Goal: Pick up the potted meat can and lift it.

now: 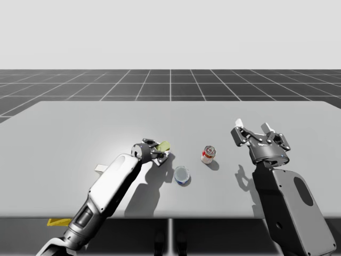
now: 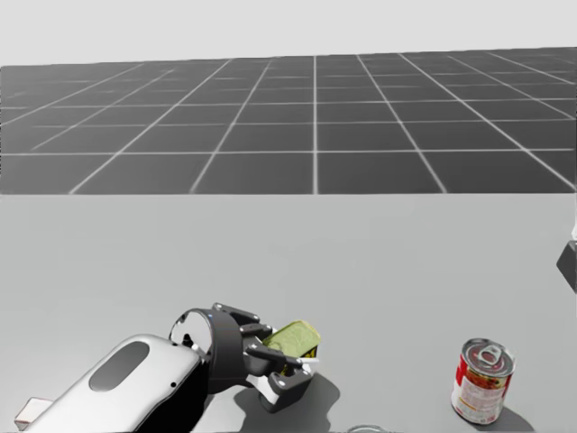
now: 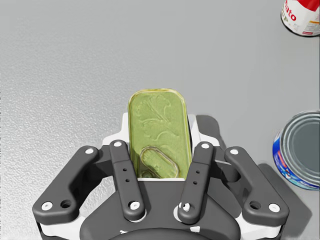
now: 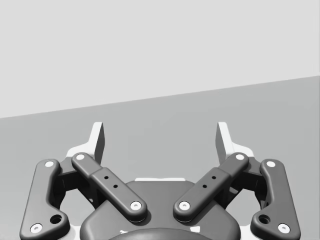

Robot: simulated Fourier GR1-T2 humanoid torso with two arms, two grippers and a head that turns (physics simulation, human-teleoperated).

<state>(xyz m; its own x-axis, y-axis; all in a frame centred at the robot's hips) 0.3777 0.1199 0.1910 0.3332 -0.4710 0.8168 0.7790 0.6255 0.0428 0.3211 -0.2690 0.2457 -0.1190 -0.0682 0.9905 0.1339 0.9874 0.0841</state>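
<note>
My left end effector (image 3: pixel 160 137) is closed on the potted meat can (image 2: pixel 296 339), a flat green tin with rounded corners. One finger presses each long side, and the pull-tab end sits nearest the palm. The tin is tilted in the grasp, left of the table's (image 1: pixel 80 128) middle, and casts a shadow on the surface beneath it. A red-and-white can (image 2: pixel 482 381) stands upright further right, and a blue-and-white can (image 1: pixel 182 175) stands nearer me between the two. My right end effector (image 4: pixel 161 136) hangs above the table's right side with its fingers spread wide and nothing between them.
</note>
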